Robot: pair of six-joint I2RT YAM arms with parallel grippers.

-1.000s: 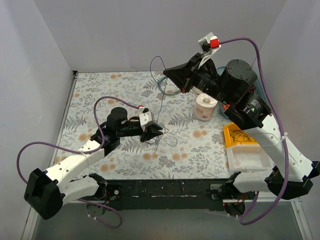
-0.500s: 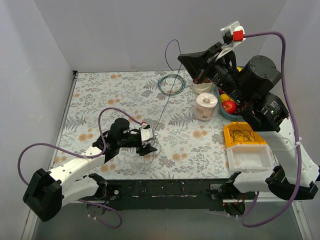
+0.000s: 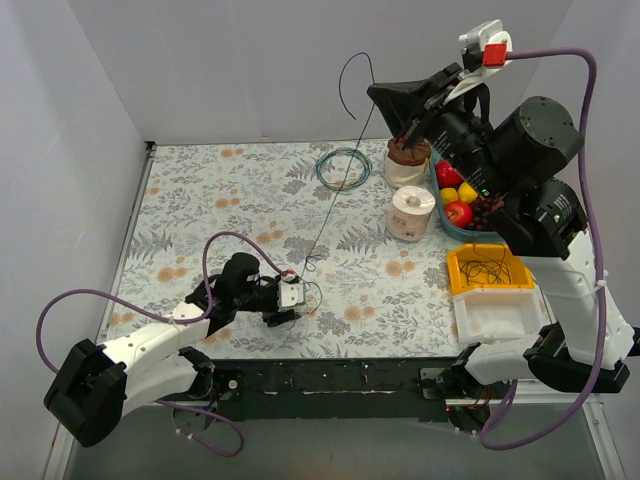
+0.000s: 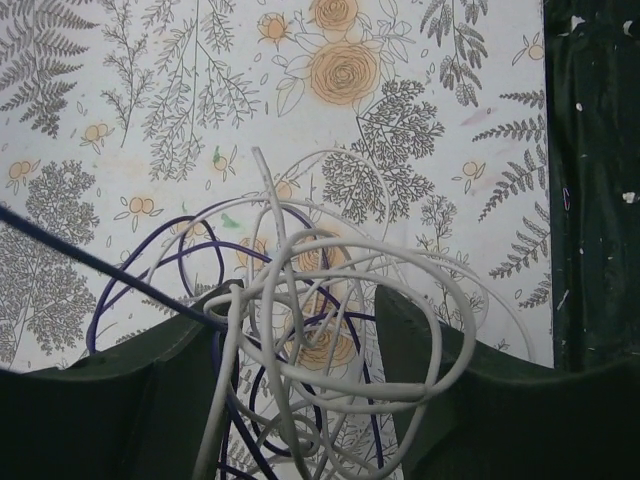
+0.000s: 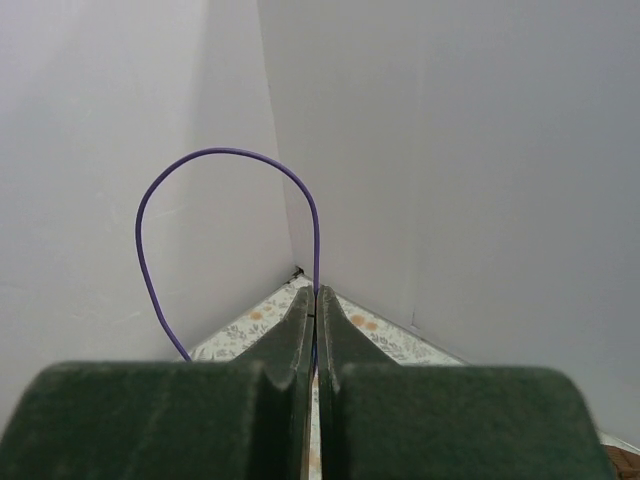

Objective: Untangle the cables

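Note:
A loose tangle of white cable (image 4: 340, 385) and purple cable (image 4: 100, 265) lies on the flowered table near the front edge (image 3: 305, 293). My left gripper (image 3: 288, 305) is low over it. In the left wrist view its jaws (image 4: 308, 300) stand apart with the tangle between them and white loops draped over the fingers. My right gripper (image 3: 372, 92) is raised high at the back right, shut on the purple cable (image 5: 316, 262). That cable (image 3: 335, 195) runs taut down to the tangle, and its free end arches above the jaws.
A teal cable coil (image 3: 343, 165) lies at the back. A paper roll (image 3: 411, 212), a brown-filled cup (image 3: 408, 160) and a fruit bowl (image 3: 458, 203) stand right of centre. A yellow bin (image 3: 485, 270) and a white tray (image 3: 495, 315) sit front right.
My right gripper has risen up and to the right with the purple cable, drawing it taut. My left gripper has moved toward the front edge with the tangle.

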